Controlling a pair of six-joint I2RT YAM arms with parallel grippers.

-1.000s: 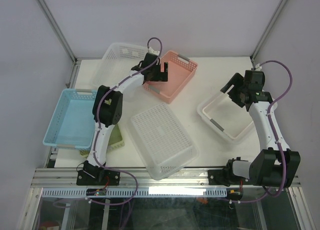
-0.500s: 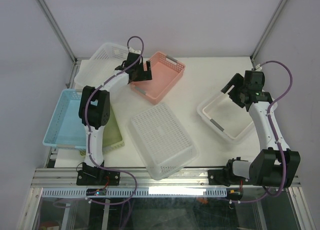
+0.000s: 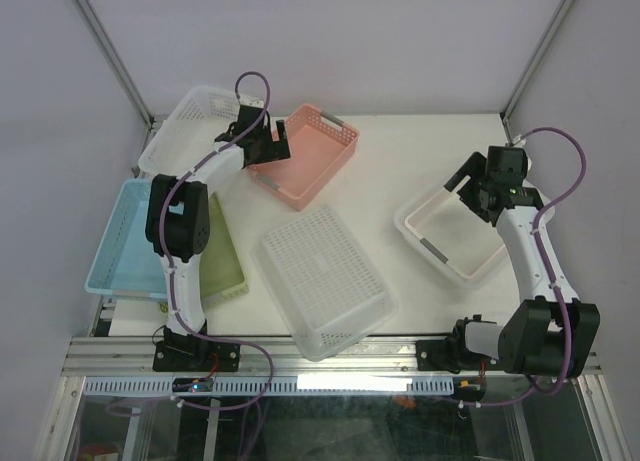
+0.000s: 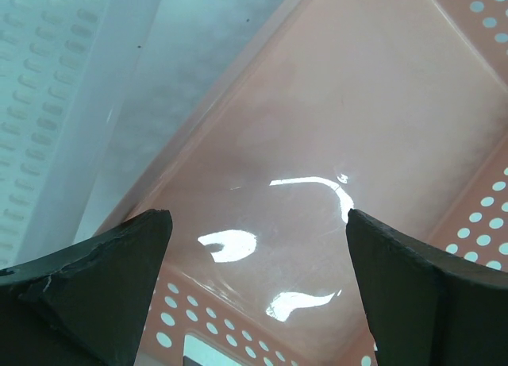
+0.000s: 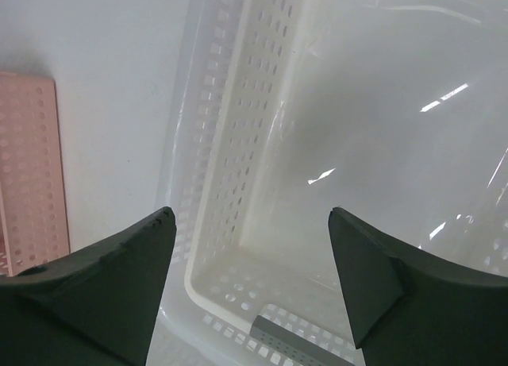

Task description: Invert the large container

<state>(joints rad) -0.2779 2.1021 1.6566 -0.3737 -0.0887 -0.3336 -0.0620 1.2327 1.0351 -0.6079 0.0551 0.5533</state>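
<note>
Looking from above, you have the large basket (image 3: pixel 325 279) lying in the middle of the table (image 3: pixel 400 151), closer to the arm bases than the pink and white ones. Its flat perforated face seems to be turned up with the wider rim down on the table, though you cannot be sure from this view. Neither gripper is at it. Your left gripper (image 3: pixel 270 141) is well apart from it toward the back of the table, hanging over the pink basket (image 3: pixel 310 163). In the left wrist view its fingers (image 4: pixel 95 279) stand spread wide with nothing between them, and the pink basket's glossy floor fills the gap below. Your right gripper (image 3: pixel 480 186) is off to the right of the large basket, over the far end of the white bin (image 3: pixel 455 249). The right wrist view shows it released too, fingers (image 5: pixel 95 279) apart above the bin's slotted wall and an inner corner, gripping nothing. A white basket (image 3: pixel 190 116) sits just left of the pink one, a blue basket (image 3: pixel 125 241) lies at the left edge, and a green basket (image 3: pixel 228 271) lies between the blue one and the large basket, partly hidden by the left arm
</note>
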